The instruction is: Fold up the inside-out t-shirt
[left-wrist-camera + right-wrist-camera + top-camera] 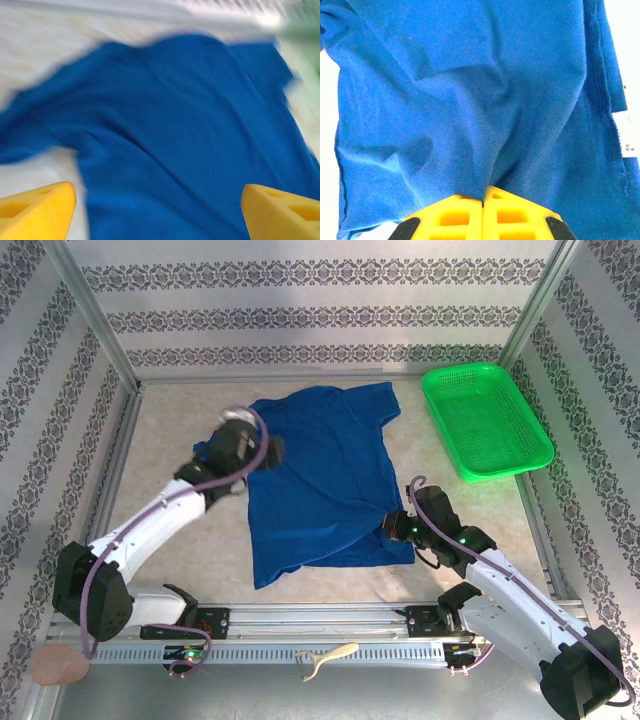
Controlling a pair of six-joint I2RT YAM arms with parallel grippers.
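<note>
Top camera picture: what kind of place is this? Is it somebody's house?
Probably a robot practice booth, not a house: a left arm and right arm bolted at the edge of the table, patterned panels in a metal frame boxing it in, and a blue t-shirt laid out.

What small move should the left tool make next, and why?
Probably lower the left tool onto the t-shirt and close on the cloth beneath: its jaws stand open over the fabric, holding nothing, while the right tool is shut on the shirt's near right corner.
</note>
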